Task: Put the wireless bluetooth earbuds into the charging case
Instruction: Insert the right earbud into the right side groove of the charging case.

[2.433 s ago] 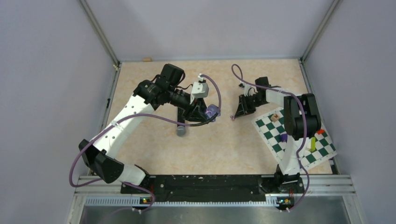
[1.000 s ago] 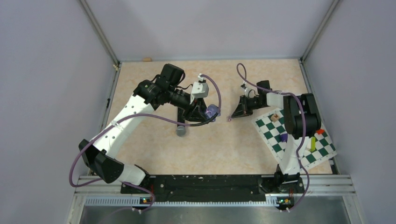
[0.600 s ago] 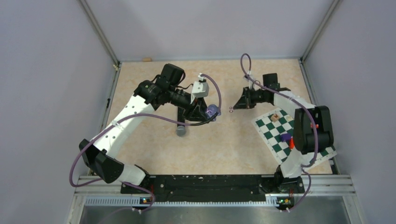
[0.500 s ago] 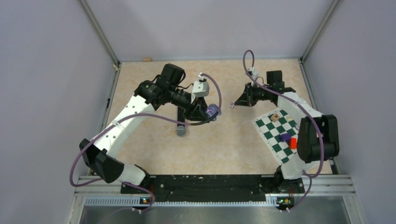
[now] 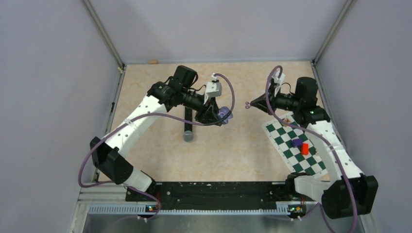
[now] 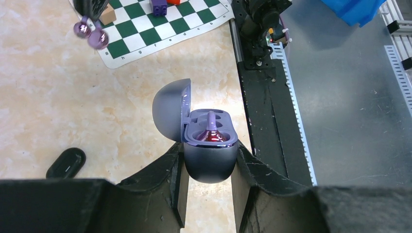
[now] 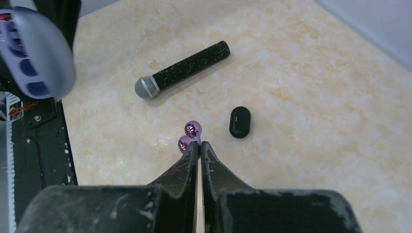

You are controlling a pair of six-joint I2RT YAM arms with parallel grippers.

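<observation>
Charging case [image 6: 210,165] in left pincer [image 6: 209,149]; earbud [image 7: 193,128] at right pincer [image 7: 199,145] tip; chessboard [image 5: 297,131] on right side.

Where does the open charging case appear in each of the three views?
Top external: charging case at centre, in the left hand.
Left wrist: centre, lid open, between the fingers.
Right wrist: top left corner, partly cut off.
Shared landmark: the purple earbuds pinched by the right hand, visible in all three.
</observation>
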